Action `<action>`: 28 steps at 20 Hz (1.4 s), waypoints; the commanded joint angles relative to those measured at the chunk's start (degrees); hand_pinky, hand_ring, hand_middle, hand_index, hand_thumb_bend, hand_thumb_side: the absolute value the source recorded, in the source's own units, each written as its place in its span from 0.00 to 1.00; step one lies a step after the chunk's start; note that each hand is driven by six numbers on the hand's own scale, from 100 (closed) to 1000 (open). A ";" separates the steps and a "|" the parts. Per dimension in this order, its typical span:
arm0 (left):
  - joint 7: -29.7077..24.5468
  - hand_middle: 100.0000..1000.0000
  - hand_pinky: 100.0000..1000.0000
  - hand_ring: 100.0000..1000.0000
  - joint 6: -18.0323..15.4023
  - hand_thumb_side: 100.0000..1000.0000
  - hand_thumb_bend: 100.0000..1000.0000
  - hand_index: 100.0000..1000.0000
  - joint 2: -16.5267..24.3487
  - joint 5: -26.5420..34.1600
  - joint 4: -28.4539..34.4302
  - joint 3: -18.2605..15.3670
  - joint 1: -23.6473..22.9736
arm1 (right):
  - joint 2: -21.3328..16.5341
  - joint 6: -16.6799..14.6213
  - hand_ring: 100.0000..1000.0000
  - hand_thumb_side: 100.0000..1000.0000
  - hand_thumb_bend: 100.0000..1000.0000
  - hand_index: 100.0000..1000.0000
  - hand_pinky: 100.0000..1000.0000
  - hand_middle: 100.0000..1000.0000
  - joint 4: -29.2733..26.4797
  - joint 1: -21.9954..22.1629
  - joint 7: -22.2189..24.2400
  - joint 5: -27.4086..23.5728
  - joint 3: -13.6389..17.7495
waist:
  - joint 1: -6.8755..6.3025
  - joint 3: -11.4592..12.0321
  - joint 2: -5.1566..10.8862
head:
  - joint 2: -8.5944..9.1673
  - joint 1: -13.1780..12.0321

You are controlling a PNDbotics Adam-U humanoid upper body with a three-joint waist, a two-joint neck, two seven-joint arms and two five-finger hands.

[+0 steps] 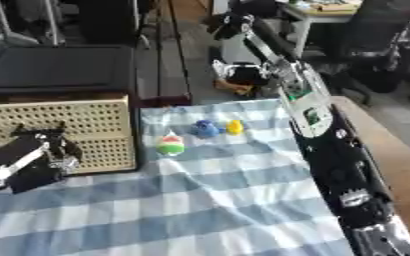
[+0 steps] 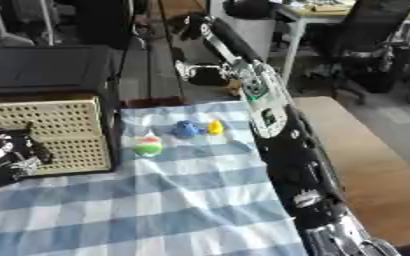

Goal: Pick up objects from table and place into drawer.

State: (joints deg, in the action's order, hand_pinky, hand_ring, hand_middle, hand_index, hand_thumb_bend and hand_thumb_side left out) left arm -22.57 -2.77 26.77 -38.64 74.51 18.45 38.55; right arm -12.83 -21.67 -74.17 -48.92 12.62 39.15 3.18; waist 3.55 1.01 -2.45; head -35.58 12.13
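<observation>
Three small things lie on the blue-and-white checked cloth (image 1: 226, 200): a green, white and red one (image 1: 170, 145), a blue one (image 1: 206, 129) and a yellow one (image 1: 235, 127) side by side. The drawer unit (image 1: 60, 125) with a woven cane front and a black top stands at the left. My left hand (image 1: 40, 152), black with silver parts, is against that cane front, well left of the three things. My right arm runs down the right side, and my right hand (image 2: 335, 240) is raised high near the top of the view with relaxed fingers, holding nothing.
The bare wooden table edge (image 2: 366, 165) shows to the right of the cloth. Behind the table are a dark floor, chairs and a desk (image 1: 331, 10). The cloth is wrinkled in the middle.
</observation>
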 commanded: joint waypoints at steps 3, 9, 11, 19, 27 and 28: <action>1.42 0.71 0.60 0.64 0.16 1.00 0.00 0.75 0.94 -1.13 -1.88 -2.22 2.63 | -0.64 -0.53 0.67 0.00 0.00 0.84 0.70 0.67 -1.34 -1.77 0.35 -0.75 0.19 | -0.38 -0.93 0.08 | 1.18 -0.37; 2.66 0.71 0.60 0.64 0.56 1.00 0.00 0.75 1.59 -2.13 -4.14 -3.76 3.92 | 0.45 -0.77 0.67 0.00 0.00 0.84 0.70 0.67 -0.94 -2.38 0.58 0.05 0.31 | -0.28 -2.36 -0.33 | 1.88 -0.53; 3.08 0.71 0.60 0.64 0.49 1.00 0.00 0.75 2.03 -2.19 -4.12 -4.11 4.08 | 0.68 -0.78 0.67 0.00 0.00 0.84 0.70 0.66 -0.76 -2.28 0.56 0.32 0.44 | -0.19 -2.53 -0.18 | 1.81 -0.59; 4.26 0.67 0.56 0.57 -0.50 1.00 0.00 0.72 6.12 2.11 4.12 -5.76 0.99 | 0.14 -0.62 0.67 0.00 0.00 0.84 0.70 0.66 -0.40 -0.80 0.36 0.56 0.85 | -0.40 -1.58 1.37 | 1.19 0.00; 5.65 0.57 0.47 0.48 -6.67 1.00 0.03 0.67 10.67 9.88 17.17 -8.32 -10.47 | -1.22 -0.09 0.65 0.00 0.00 0.84 0.68 0.64 -1.90 1.50 0.37 -0.93 1.36 | -1.01 0.58 2.04 | 0.66 1.01; 6.12 0.57 0.46 0.47 -7.31 1.00 0.03 0.67 10.74 10.88 18.79 -9.07 -12.09 | -1.46 -0.03 0.65 0.00 0.00 0.84 0.68 0.64 -2.22 1.87 0.39 -1.27 1.39 | -1.07 0.90 2.07 | 0.58 1.12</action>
State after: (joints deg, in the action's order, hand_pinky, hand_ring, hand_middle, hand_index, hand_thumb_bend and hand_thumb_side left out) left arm -17.00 -9.09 35.48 -29.07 90.62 10.88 25.85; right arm -12.55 -21.92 -74.80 -46.14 13.09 38.77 4.00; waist 2.86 2.04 -1.11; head -34.69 12.99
